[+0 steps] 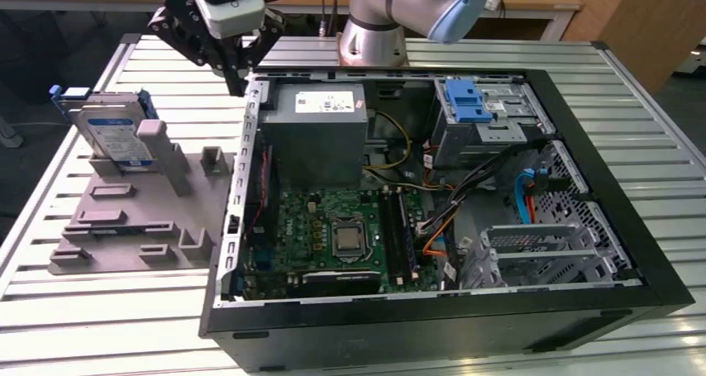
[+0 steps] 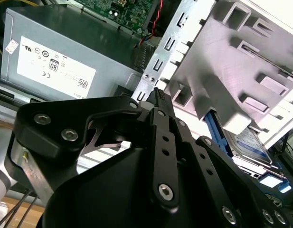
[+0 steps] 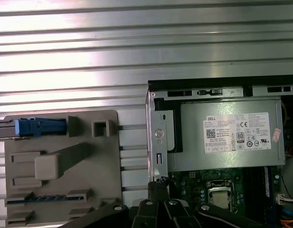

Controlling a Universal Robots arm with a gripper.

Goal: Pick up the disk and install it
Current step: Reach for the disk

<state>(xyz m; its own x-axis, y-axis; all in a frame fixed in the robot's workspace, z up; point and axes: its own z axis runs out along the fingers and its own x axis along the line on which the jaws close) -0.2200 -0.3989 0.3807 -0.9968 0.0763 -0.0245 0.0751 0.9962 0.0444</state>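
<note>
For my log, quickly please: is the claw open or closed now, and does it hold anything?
The claw is closed and holds nothing; the disk stands in the holder.

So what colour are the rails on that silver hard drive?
Blue plastic rails on the silver-grey metal disk, exterior view.

One disk [image 1: 116, 138], one grey holder block [image 1: 132, 227], both at 9 o'clock of one open computer case [image 1: 441, 307]. Inside: one power supply [image 1: 314, 136], one motherboard [image 1: 309, 219], one blue latch [image 1: 472, 102]. One gripper [image 1: 235, 85].
</note>
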